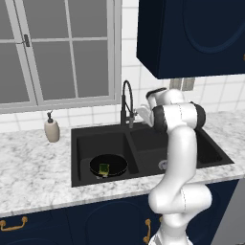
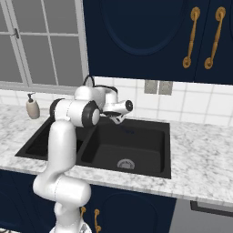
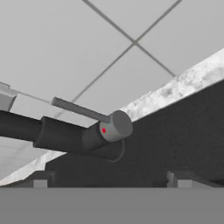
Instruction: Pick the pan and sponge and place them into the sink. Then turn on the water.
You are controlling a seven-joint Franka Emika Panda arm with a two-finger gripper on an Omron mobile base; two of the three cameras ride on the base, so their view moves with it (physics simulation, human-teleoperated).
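A large matte black double-basin sink is set into a white-and-grey marbled table below a grey-framed window. In the left base view, a round, shallow black frying pan is seen lying on the floor of the left basin, and a small green-and-yellow rectangular sponge is seen resting inside the pan. The right basin is shown in the right base view with its round metal drain uncovered. A tall black arched faucet is mounted at the back of the sink, between the two basins, and no stream of water is seen at it.

A beige soap dispenser bottle is stood upright on the table to the left of the sink, near the wall of white tiles.

The gripper is held near the base of the faucet, above the back edge of the sink. In the hand view, the two grey fingertips are seen spread wide apart at the bottom, with nothing gripped between them. Just ahead of them, the faucet's grey cylindrical valve body with a small red dot is seen, and a thin grey lever is shown projecting from it.
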